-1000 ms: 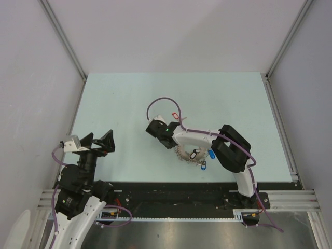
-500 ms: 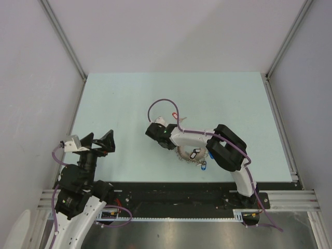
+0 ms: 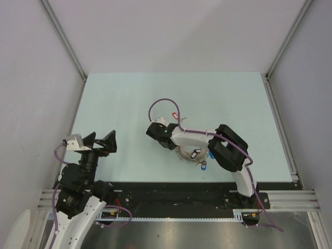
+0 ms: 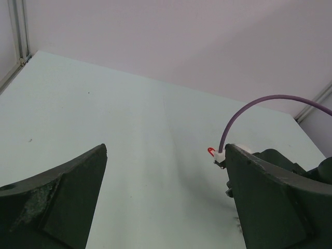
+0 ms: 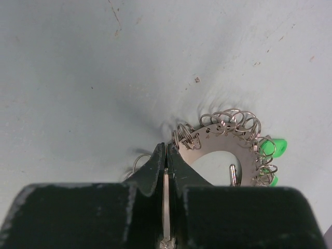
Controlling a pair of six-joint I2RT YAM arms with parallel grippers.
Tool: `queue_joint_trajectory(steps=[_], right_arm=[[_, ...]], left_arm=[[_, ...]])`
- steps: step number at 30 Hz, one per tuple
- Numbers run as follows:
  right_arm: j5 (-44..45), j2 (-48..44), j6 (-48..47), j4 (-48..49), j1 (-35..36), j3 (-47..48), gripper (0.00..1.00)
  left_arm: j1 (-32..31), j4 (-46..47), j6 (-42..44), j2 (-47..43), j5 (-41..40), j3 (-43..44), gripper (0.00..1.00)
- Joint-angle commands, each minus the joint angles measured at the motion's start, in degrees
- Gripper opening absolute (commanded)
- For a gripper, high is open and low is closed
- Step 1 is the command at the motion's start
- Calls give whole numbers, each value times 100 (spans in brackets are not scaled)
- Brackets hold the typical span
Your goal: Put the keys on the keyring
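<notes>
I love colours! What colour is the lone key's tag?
It's red: the tag shows best in the top external view.

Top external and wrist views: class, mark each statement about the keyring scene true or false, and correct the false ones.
1. The left gripper is open and holds nothing. True.
2. The red-tagged key hangs on the keyring. False: it lies on the table, apart from the keyring, on the far side of the right arm.
3. Green tags are attached to the keyring. True.
4. The right gripper is spread wide. False: its fingers are closed together, their tips at the keyring's edge.
</notes>
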Motion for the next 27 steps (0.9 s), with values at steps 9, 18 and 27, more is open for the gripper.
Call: queue_joint_trajectory(steps=[9, 18, 27], right_arm=[[-723, -2425, -650, 1206, -308, -741, 0], [-2182, -3482, -852, 1463, -1029, -1217, 0], [-3753, -4352, -1273, 1408, -1468, -1541, 0]], left_arm=[[15, 267, 389, 444, 614, 261, 100], [15, 812, 776, 1610, 2309, 312, 100], [-12, 1471, 688, 3140, 4259, 699, 100]])
